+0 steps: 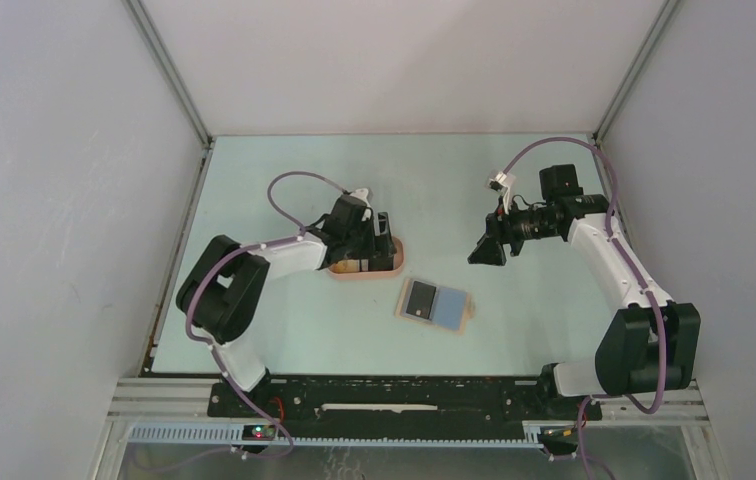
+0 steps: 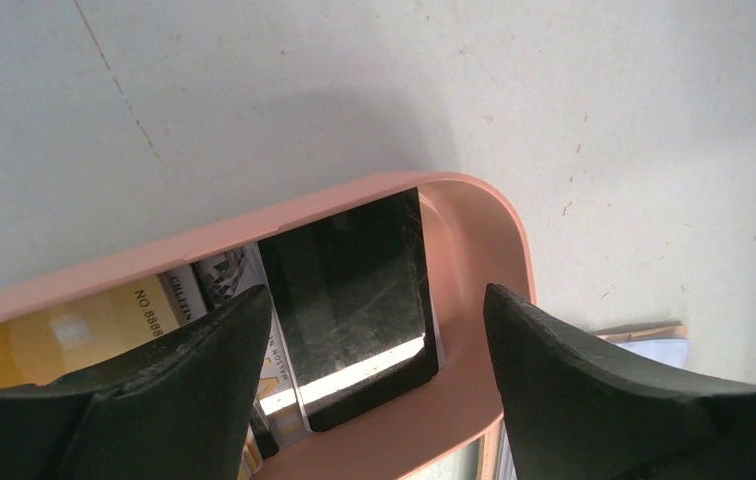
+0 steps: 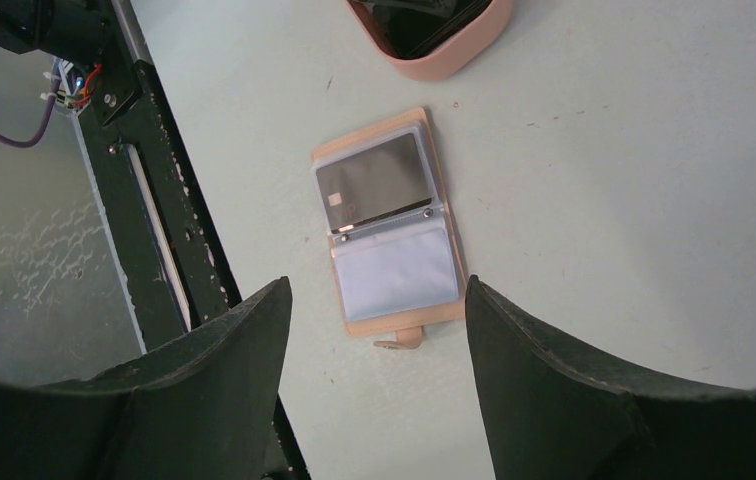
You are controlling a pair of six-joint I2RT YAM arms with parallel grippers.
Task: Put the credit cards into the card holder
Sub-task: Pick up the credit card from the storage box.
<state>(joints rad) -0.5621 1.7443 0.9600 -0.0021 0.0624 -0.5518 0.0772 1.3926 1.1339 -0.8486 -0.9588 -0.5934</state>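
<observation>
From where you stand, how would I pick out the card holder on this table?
On the pale table, look beside the pink tray, toward the near edge. The card holder lies open flat: tan border, a dark card beside a pale bluish pocket, unlike the rimmed tray.

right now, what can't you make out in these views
- the tray card count: in the top view the left gripper covers it; in the left wrist view the fingers hide the stack's lower part.
- the wallet: in the left wrist view only a corner shows beside a finger.
- the yellow card print: cut off by a finger.
</observation>
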